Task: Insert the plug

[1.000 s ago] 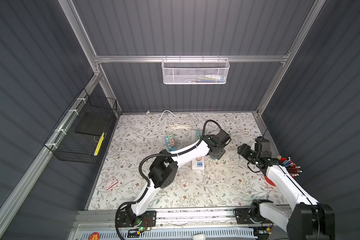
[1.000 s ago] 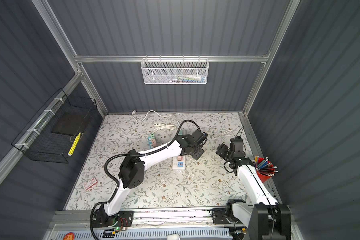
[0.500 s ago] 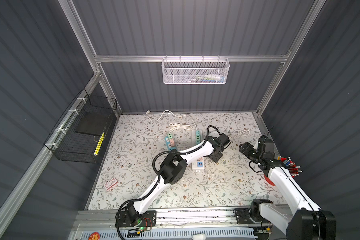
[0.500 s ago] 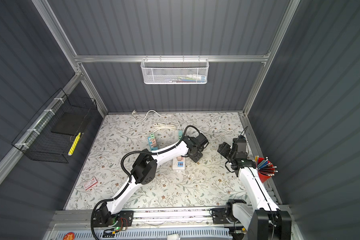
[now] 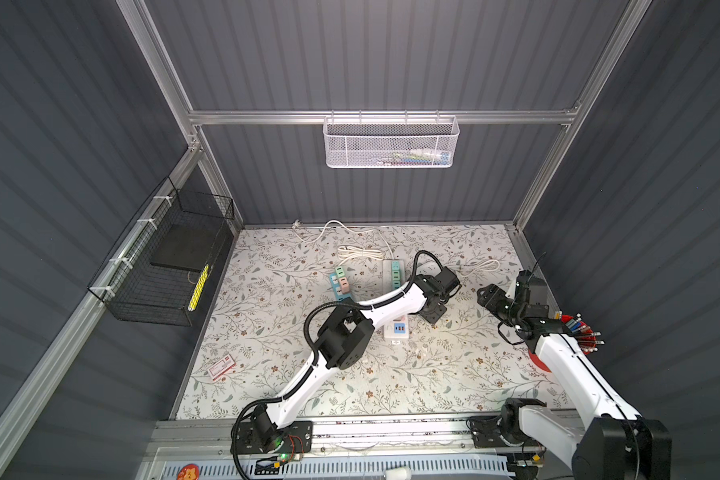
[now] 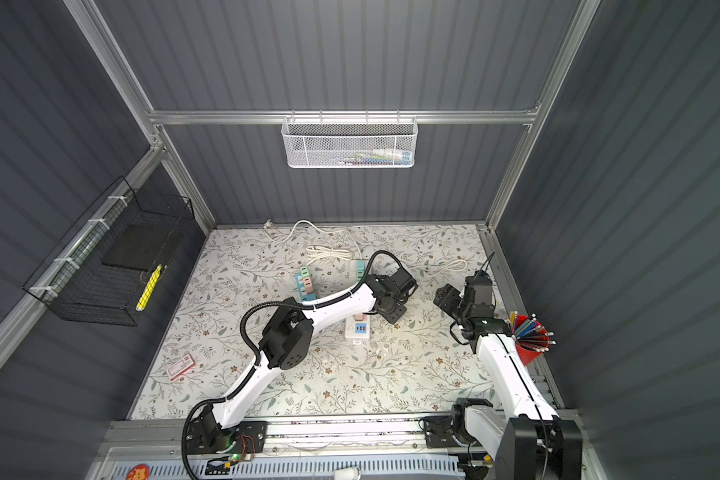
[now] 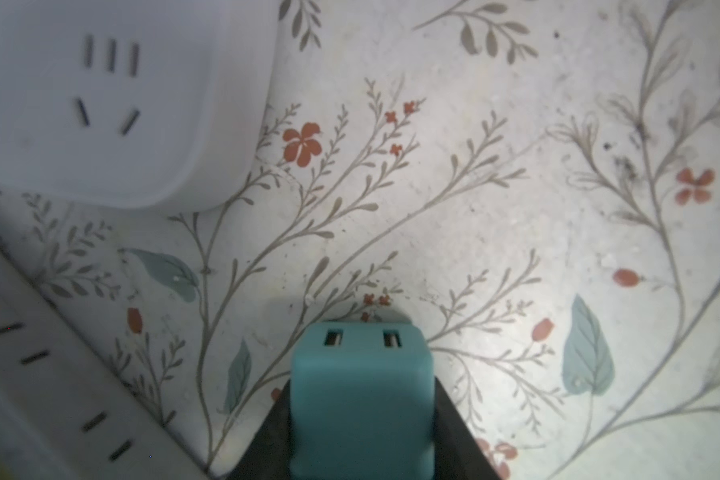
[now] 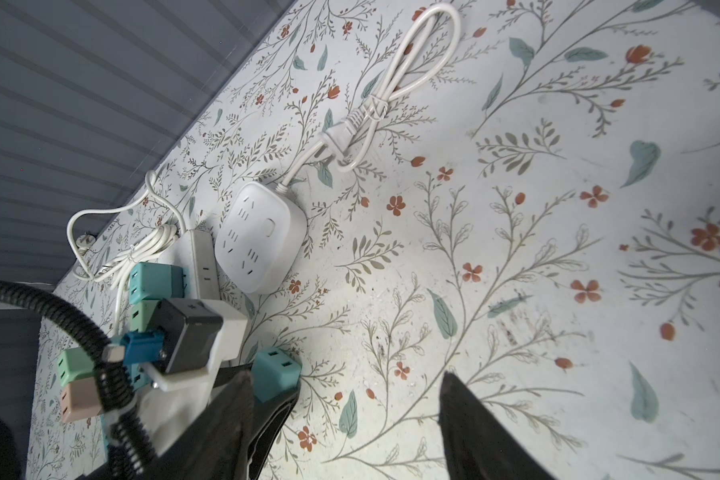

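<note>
Grey ribbed walls close around a flower-printed surface [image 5: 267, 291] on which several socket blocks lie. The left gripper [image 5: 432, 309] is clenched on the teal plug [image 7: 361, 395], low over the surface and just beside the round white socket block [image 7: 100, 104], with the long power strip [image 7: 38, 374] also near. I cannot tell if the plug touches the surface. Its visible face shows two slots, and its pins are hidden. The right gripper [image 5: 488, 297] is released and empty, well apart from every block. I think the danger is in the push. Nothing holds the white block, so it may slide away under pressure. If the pins do not meet the slots straight, the plug may twist between the jaws or jam half inside.
</note>
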You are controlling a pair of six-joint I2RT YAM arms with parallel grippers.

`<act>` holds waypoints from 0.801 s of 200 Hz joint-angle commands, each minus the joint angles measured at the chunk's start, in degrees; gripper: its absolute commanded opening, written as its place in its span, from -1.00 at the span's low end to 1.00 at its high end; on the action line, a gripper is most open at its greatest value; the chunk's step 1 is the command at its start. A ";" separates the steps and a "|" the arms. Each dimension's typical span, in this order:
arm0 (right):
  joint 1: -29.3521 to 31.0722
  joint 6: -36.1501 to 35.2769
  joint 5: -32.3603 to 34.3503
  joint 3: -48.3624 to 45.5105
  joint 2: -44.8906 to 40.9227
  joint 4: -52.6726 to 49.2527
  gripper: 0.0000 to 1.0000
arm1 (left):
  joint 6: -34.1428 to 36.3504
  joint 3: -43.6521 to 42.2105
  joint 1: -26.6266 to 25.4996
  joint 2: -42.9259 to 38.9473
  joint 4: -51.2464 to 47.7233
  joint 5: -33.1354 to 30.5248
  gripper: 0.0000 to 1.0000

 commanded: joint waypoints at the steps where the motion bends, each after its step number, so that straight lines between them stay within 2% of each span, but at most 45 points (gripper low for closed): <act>1: -0.22 -0.90 -0.70 -0.23 -0.09 0.18 0.43 | 1.45 -4.64 0.11 -2.95 1.21 0.08 -0.55; 15: -0.15 -1.00 -2.28 -0.62 -0.50 0.96 0.43 | 2.03 -8.98 0.11 -6.63 5.85 1.06 -0.67; 35: -0.22 -1.02 -6.53 -1.53 -1.72 3.10 0.38 | 3.77 -19.55 0.18 -15.36 18.20 5.42 -0.69; 53: -0.02 -1.46 -10.85 -1.82 -2.70 4.61 0.23 | 5.51 -31.28 0.16 -24.78 33.03 10.04 -0.71; 70: 0.35 -1.89 -16.37 -1.30 -3.51 4.45 -0.07 | 6.90 -42.74 0.18 -31.94 46.33 12.09 -0.72; 79: 0.69 -1.91 -18.40 -1.08 -3.96 4.48 -0.21 | 7.66 -46.49 0.19 -34.36 50.63 12.87 -0.75; 93: 1.72 -2.23 -22.13 -0.56 -4.78 4.58 -0.27 | 9.01 -49.15 0.15 -36.24 53.17 13.88 -0.75; 111: 3.98 -3.49 -25.19 0.66 -5.01 3.61 -0.21 | 9.60 -50.64 0.12 -37.88 53.69 14.97 -0.74; 139: 11.23 -6.98 -21.87 3.12 -3.59 -0.19 0.13 | 9.92 -52.61 0.11 -39.85 55.21 15.69 -0.74; 160: 14.28 -7.41 -21.20 3.63 -2.02 0.12 0.21 | 9.96 -51.90 0.19 -40.01 53.25 16.25 -0.74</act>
